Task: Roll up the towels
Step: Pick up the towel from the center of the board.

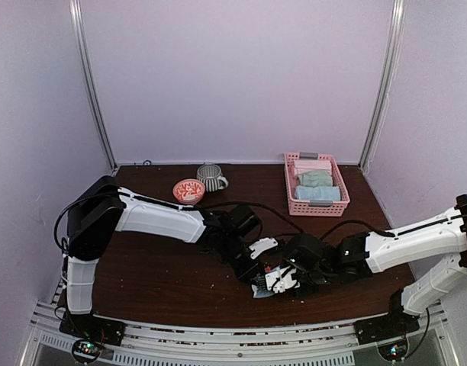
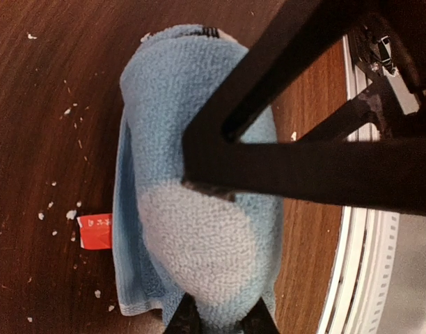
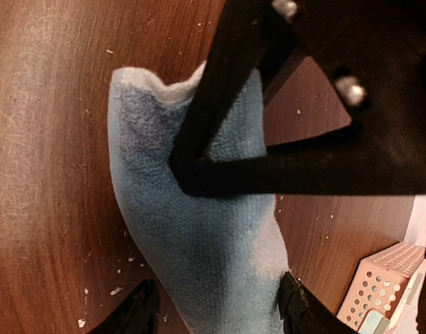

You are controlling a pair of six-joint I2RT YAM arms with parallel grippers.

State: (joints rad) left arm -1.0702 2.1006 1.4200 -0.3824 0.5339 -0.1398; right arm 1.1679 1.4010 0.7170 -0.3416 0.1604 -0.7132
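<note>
- Left gripper (image 2: 220,321): I'm pinching narrow on one end of the blue towel (image 2: 199,236), which is lying loosely rolled on the table (image 1: 157,274) near my bases.
- Right gripper (image 3: 216,309): I'm straddling the other end, jaws wide, not clamping.
- Risk: the roll is likely springing open if I'm dragging it by one pinned end.
- Counting: one bowl (image 1: 188,191), one mug (image 1: 210,177), one basket (image 1: 317,207) holding three stacked towels (image 1: 316,178), and one blue towel at my jaws.

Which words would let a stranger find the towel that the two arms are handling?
Look near the front edge of the dark wooden table, where the left gripper and the right gripper meet. Between them lies a light blue towel, bunched into a roll. Unlike the folded towels in the pink basket at the far right, it lies on bare wood and shows a red label.
</note>
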